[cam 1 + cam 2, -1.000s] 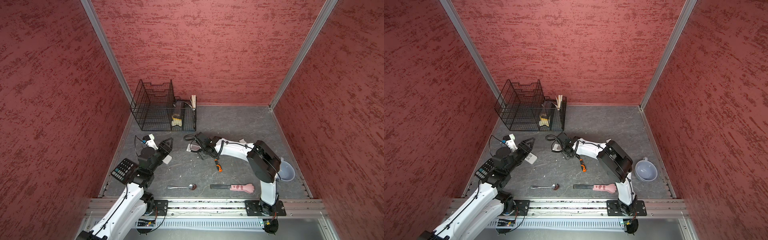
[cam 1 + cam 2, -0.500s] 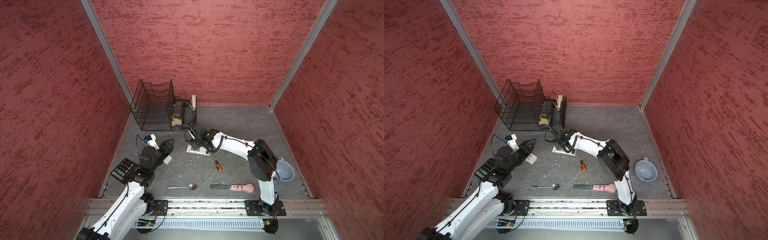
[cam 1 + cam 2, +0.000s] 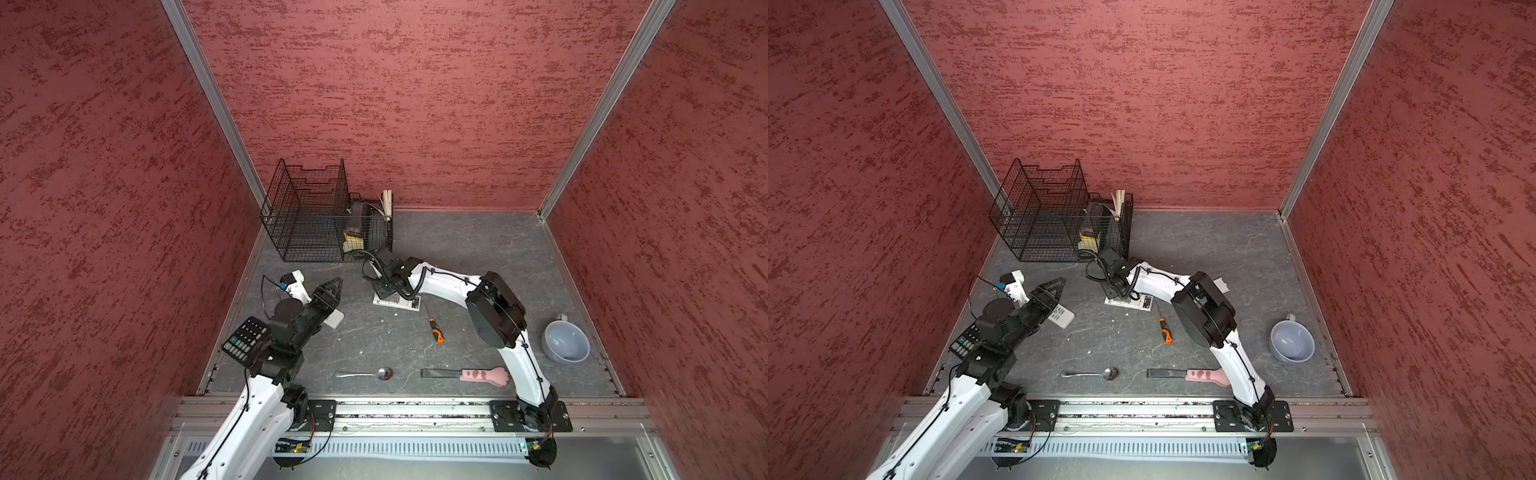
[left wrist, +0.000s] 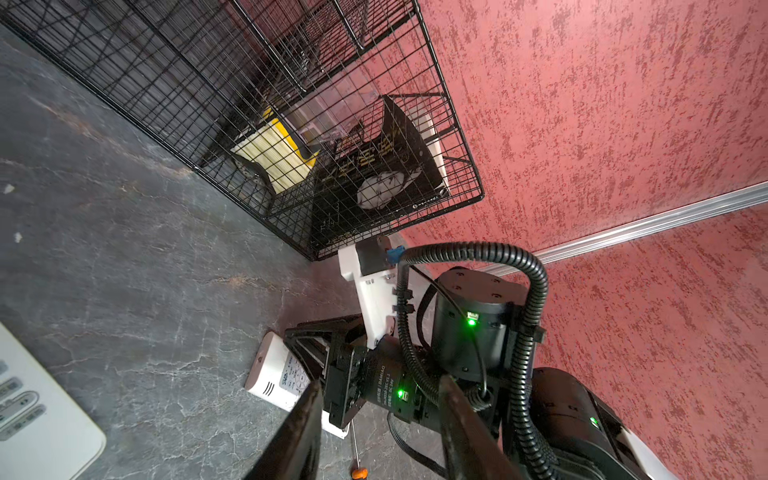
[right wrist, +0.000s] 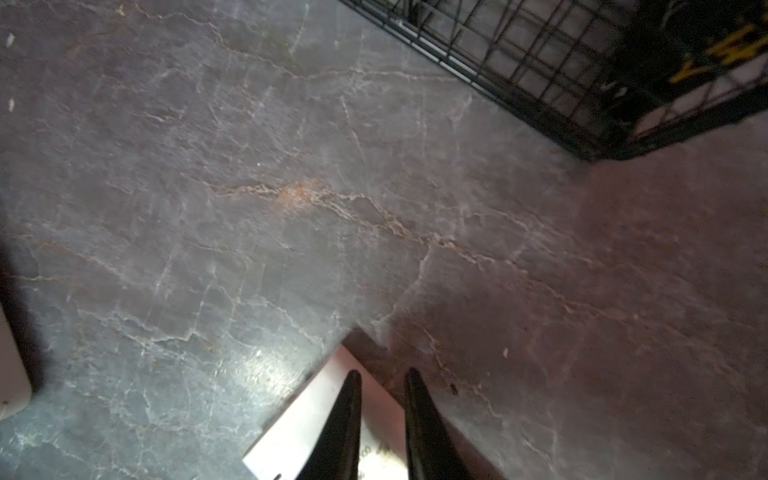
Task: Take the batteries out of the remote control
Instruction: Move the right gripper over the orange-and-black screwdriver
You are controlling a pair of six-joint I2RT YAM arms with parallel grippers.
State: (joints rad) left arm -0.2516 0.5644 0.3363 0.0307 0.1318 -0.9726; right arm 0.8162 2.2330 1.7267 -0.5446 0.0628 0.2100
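Well, in both top views the right gripper (image 3: pixel 384 287) stoops over one end of a flat white rectangular remote control (image 3: pixel 400 301) lying on the grey marbled tabletop (image 3: pixel 478 241) just in front of a black wire rack (image 3: pixel 320 216), probably to get at its battery bay. The left gripper (image 3: pixel 329 291) hangs above a second white remote (image 3: pixel 336 320), seemingly on standby. An orange-and-black-handled screwdriver (image 3: pixel 435 330) lies near the first remote, untouched. The batteries show nowhere, so I judge them to be inside the casing. In the left wrist view, the left gripper's black fingers (image 4: pixel 299 436) stand apart with nothing between them, pointing towards the right arm's work, and the second remote lies buttons-up at the edge. In the right wrist view, the right gripper's two black fingers (image 5: pixel 353 415) stand close, a slim gap left, with their tips over the remote's corner. Whether they pinch anything there I cannot tell.
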